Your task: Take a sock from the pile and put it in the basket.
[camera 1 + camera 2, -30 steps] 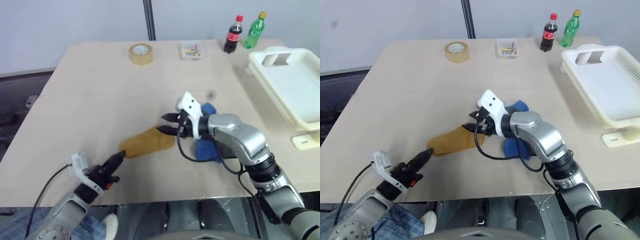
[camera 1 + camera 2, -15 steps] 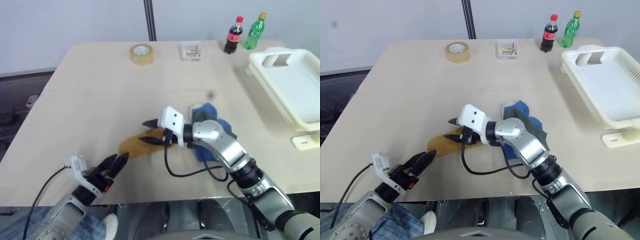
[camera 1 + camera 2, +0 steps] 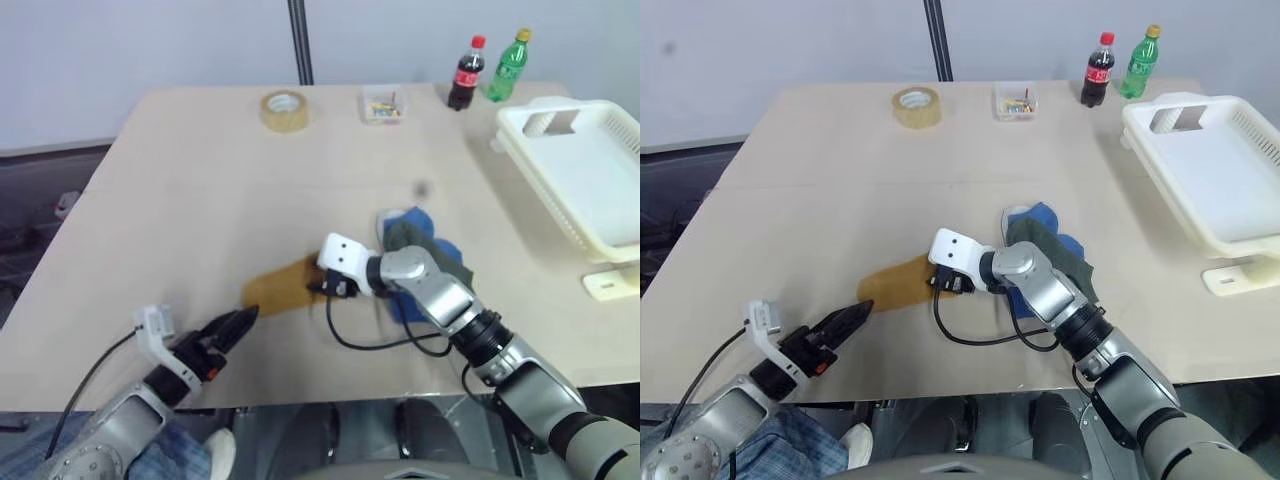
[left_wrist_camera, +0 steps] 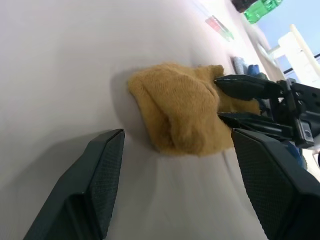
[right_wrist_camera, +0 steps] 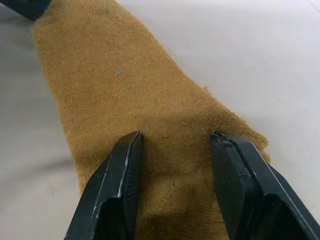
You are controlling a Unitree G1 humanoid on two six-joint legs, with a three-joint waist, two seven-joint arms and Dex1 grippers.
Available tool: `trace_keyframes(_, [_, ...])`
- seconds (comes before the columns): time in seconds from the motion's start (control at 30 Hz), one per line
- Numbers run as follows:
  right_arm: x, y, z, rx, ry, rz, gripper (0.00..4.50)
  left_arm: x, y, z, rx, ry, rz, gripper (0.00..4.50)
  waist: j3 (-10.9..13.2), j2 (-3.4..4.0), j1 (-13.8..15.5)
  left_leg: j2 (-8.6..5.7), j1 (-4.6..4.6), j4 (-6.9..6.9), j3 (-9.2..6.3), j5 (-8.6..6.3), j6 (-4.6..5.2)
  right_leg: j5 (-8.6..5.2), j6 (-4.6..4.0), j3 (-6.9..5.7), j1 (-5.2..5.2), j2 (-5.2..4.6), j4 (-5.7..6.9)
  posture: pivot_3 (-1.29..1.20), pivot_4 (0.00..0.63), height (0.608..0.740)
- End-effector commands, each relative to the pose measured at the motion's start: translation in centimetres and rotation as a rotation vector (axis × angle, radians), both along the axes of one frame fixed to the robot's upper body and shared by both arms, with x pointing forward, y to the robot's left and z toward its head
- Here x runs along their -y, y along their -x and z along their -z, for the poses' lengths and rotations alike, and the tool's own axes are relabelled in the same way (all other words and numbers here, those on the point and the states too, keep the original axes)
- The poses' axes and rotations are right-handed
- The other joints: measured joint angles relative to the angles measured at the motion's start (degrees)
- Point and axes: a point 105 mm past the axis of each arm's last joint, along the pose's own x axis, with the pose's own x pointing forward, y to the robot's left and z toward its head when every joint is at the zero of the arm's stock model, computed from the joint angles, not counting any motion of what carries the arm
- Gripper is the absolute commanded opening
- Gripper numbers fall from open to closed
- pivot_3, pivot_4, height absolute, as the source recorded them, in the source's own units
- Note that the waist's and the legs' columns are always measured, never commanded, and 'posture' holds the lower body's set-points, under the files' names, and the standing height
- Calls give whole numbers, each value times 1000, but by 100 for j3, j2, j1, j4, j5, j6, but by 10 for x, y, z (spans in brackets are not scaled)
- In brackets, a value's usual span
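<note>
A mustard yellow sock (image 3: 278,288) lies flat on the table, pulled out to the left of the pile (image 3: 425,258) of blue and dark olive socks. My right gripper (image 3: 318,285) is down on the sock's right end. It is open, its two fingers (image 5: 127,165) pressing on the fabric with a band of sock between them. My left gripper (image 3: 240,322) stands open just short of the sock's left end, near the table's front edge, with nothing between its fingers (image 4: 102,165). The white slotted basket (image 3: 515,135) sits at the far right of the table.
Along the table's far edge stand a roll of tape (image 3: 283,108), a small clear box (image 3: 383,103), a cola bottle (image 3: 463,70) and a green bottle (image 3: 508,62). A white piece (image 3: 612,283) lies beside the basket's near corner.
My right gripper has dropped from just above the mustard sock's right end down onto it. My left gripper's fingers have spread apart while that hand stayed in place.
</note>
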Motion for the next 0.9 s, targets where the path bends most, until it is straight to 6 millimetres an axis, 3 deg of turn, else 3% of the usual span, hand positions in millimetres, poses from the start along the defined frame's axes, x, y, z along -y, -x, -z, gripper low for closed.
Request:
trace_keyframes(0.03, [1, 5, 7, -23, 19, -4, 2226, -13, -3, 5, -56, 13, -62, 3644, 0, 0, 3, 0, 0, 0, -2, 0, 0, 0, 0, -2, 0, 0, 1, 0, 150, 738])
trace_keyframes(0.13, [-1, 6, 8, -22, 15, 0, 2226, -13, -12, 15, -135, -4, -58, 3644, -8, 10, 9, -1, 0, 0, -5, 0, -1, 0, 0, -6, 1, 1, 1, 0, 150, 738])
trace_keyframes(0.27, [-2, 6, 7, -18, 12, 3, 2226, 11, -22, 17, -145, -131, 69, 3644, -20, 27, 6, -2, 17, 0, -4, 0, -1, 0, 0, -4, 15, 4, 2, 0, 150, 738])
trace_keyframes(0.47, [-4, 7, 7, -14, 8, 6, 2226, 29, -47, 21, -158, -108, 109, 3644, -25, 34, 34, -5, 66, -7, -6, 0, -1, -1, 0, -8, 71, 3, -7, 0, 150, 738])
trace_keyframes(0.67, [0, 3, 1, 1, -1, 32, 2226, 55, -43, -4, -90, 159, 285, 3644, -25, 34, 9, -5, 63, -7, -5, 0, -1, -1, 1, -7, 69, 5, -10, 0, 150, 738])
trace_keyframes(0.77, [5, 1, 0, 13, 2, 43, 2226, 54, -39, -31, -4, 328, 327, 3644, -19, 23, 0, -4, 55, -8, -6, 0, -1, -1, 1, -8, 61, 3, -14, 0, 150, 738])
trace_keyframes(0.9, [7, 2, -2, 23, 9, 37, 2226, 44, -41, -46, 59, 384, 305, 3644, -16, 20, 9, -4, 42, -6, -20, 0, -1, -1, 0, -20, 53, -11, -15, 0, 150, 738])
